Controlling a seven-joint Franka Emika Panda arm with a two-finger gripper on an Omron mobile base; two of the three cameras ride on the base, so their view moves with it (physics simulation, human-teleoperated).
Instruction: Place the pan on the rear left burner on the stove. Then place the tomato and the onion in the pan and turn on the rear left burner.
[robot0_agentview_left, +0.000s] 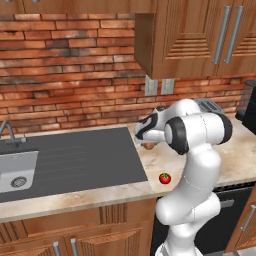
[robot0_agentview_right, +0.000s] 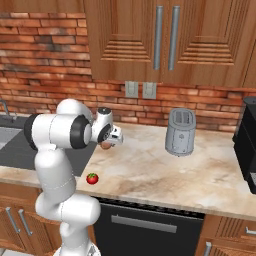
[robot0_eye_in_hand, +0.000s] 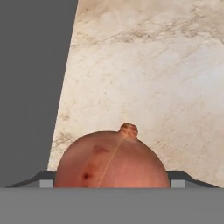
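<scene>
Two dark fingertips (robot0_eye_in_hand: 46, 180) are seen flanking the onion (robot0_eye_in_hand: 112, 159) in the hand view, one at each side of it and close against its skin; whether the onion is actually clamped cannot be told. The gripper (robot0_agentview_right: 107, 144) is lowered over the onion on the marble counter (robot0_agentview_right: 150, 170), just beside the dark grey sink counter (robot0_agentview_left: 75, 162). The tomato (robot0_agentview_left: 165, 178) is found nearer the counter's front edge, apart from the onion. A grey toaster (robot0_agentview_right: 180, 132) is placed further right, below the wooden cabinets (robot0_agentview_right: 165, 40).
</scene>
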